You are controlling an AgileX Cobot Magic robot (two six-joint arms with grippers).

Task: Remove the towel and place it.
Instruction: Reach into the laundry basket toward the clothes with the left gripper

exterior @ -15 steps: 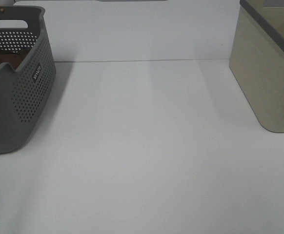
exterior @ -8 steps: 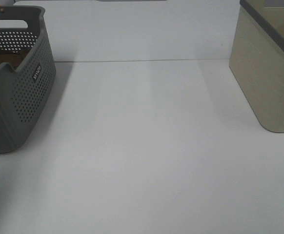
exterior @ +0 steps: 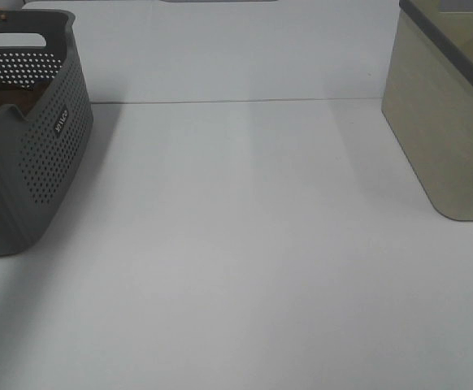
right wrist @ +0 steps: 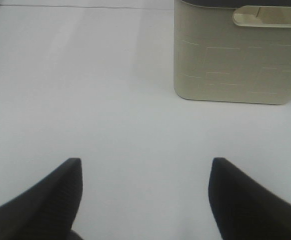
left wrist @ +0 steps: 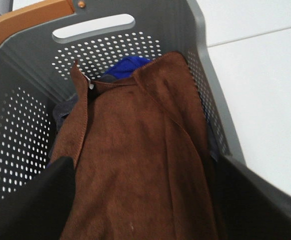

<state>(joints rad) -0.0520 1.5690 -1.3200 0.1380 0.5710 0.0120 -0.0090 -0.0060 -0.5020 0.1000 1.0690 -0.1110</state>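
The dark brown towel point(left wrist: 135, 165) lies bunched inside the grey perforated basket point(left wrist: 25, 130), one hemmed edge folded over, with a small white tag point(left wrist: 91, 85) near the far corner. My left gripper point(left wrist: 145, 167) is open just above the towel, one finger on each side, touching nothing. In the exterior high view the basket point(exterior: 33, 162) stands at the far left, and only a sliver of the towel point(exterior: 1, 106) shows over its rim. My right gripper point(right wrist: 145, 165) is open and empty above the bare white table. Of my grippers, only a sliver of the left one shows in the exterior high view.
A bluish cloth point(left wrist: 125, 67) lies under the towel at the basket's far end. A tall beige bin point(exterior: 448, 122) stands at the right of the table and also shows in the right wrist view point(right wrist: 240, 55). An orange-brown edge point(left wrist: 20, 20) shows behind the basket.
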